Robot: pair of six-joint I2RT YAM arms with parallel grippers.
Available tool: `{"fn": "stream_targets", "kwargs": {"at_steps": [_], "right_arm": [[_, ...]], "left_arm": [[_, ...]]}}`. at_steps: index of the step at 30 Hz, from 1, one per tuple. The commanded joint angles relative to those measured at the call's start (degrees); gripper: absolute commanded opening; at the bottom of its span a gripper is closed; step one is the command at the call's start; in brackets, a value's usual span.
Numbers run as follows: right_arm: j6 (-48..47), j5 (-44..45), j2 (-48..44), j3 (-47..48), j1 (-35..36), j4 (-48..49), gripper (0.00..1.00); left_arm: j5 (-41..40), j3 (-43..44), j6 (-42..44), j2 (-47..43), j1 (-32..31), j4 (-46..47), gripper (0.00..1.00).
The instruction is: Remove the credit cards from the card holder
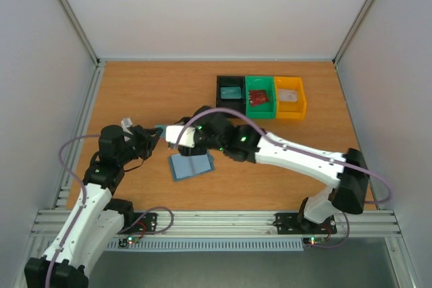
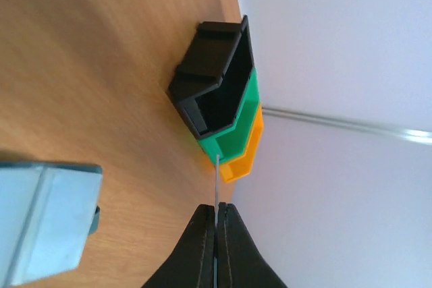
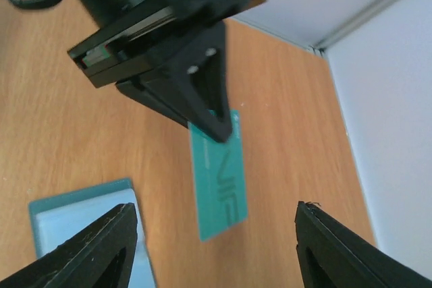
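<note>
right gripper (image 3: 216, 210) hangs released, jaws wide either side of the teal credit card (image 3: 219, 183); left gripper (image 3: 218, 128) clamps one end, long axis running toward the table's (image 1: 135, 92) right edge.

card holder (image 1: 191, 166) open on table (image 1: 135, 92) | left gripper (image 1: 156, 133) holds teal card (image 1: 160, 128) | red card (image 1: 258, 96) in green bin (image 1: 260, 79)

Teal card (image 3: 217, 180) w/ dark print, blue-grey holder (image 1: 191, 165), black bin (image 1: 230, 91), green bin (image 1: 260, 96), yellow bin (image 1: 290, 98).
</note>
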Motion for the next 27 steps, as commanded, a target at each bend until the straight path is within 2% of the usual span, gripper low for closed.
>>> {"fn": "stream_targets", "kwargs": {"at_steps": [1, 5, 7, 12, 20, 21, 25, 26, 27], "right_arm": [[-11.7, 6.0, 4.6, -2.2, 3.3, 13.3, 0.65], [-15.5, 9.0, 10.1, -0.5, 3.3, 15.1, 0.64], [-15.7, 8.9, 12.1, 0.3, 3.0, 14.8, 0.6], [-16.3, 10.7, 16.5, 0.5, 2.4, 18.7, 0.36], [-16.9, 10.9, 19.4, 0.2, 1.6, 18.4, 0.35], [-16.7, 11.2, 19.6, 0.3, 1.3, 18.6, 0.32], [-16.5, 12.4, 20.0, 0.6, 1.0, 18.7, 0.07], [-16.5, 12.7, 20.0, 0.7, 1.0, 18.5, 0.02], [-16.5, 12.9, 20.0, 0.8, 1.0, 18.0, 0.01]], "left_arm": [[-2.3, -2.5, -14.5, -3.7, 0.9, 1.4, 0.0], [-2.2, -4.5, -17.0, -4.5, 1.0, 1.3, 0.0], [-2.3, -5.3, -18.0, -4.6, 1.0, 1.5, 0.0], [-2.3, -6.5, -20.1, -4.2, 1.0, 2.2, 0.0], [-2.1, -6.9, -20.9, -3.1, 1.0, 3.2, 0.0], [-2.1, -6.9, -21.0, -3.0, 1.0, 3.2, 0.0], [-2.3, -7.2, -21.2, -3.1, 1.0, 2.3, 0.0], [-2.3, -7.3, -21.3, -3.0, 1.0, 2.1, 0.0], [-2.3, -7.3, -21.4, -3.0, 1.0, 2.1, 0.0]]}}
